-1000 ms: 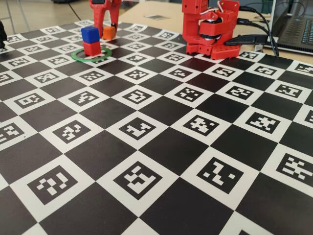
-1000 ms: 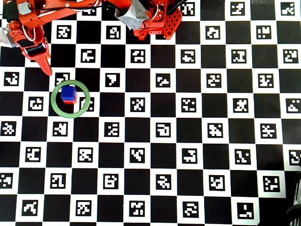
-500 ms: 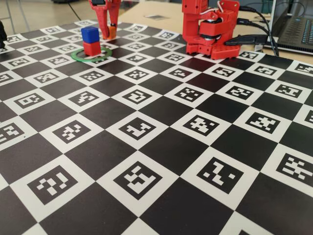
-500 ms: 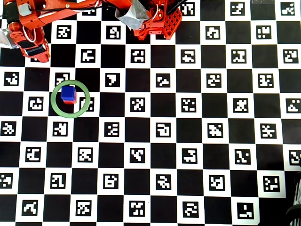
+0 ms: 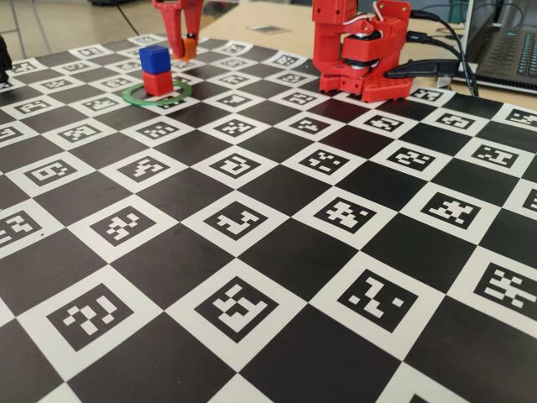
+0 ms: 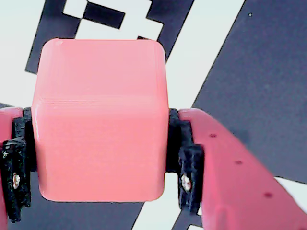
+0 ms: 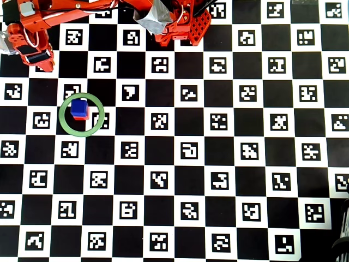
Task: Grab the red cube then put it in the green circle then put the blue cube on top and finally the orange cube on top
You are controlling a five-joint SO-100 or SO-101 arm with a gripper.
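The jaws are clamped on the orange cube [image 6: 100, 120] now: in the wrist view it fills much of the left half of the frame, pinched on both sides between the black pads [image 6: 184, 158], and it looks washed-out pink in that camera's light. A second ago, in the fixed view, the gripper [image 5: 181, 49] stood spread around the cube at the far edge of the board; half a second ago it had narrowed, and now only a sliver of orange [image 5: 191, 45] shows beside the red fingers, and it sits a touch higher in the picture than before.

From overhead, the gripper [image 7: 43, 61] has pulled back towards the top left corner; the long finger that pointed down at the ring a second ago has gone from sight. The cube itself is hidden under the arm there.

The stack has not moved: the blue cube [image 5: 154, 58] sits squarely on the red cube [image 5: 156, 82], inside the green circle [image 5: 132, 96], off-centre towards the ring's upper left in the overhead view [image 7: 79, 106]. The checkered tabletop [image 5: 277, 243] is otherwise unchanged, and the arm's red base [image 5: 361, 50] stands at the far side.
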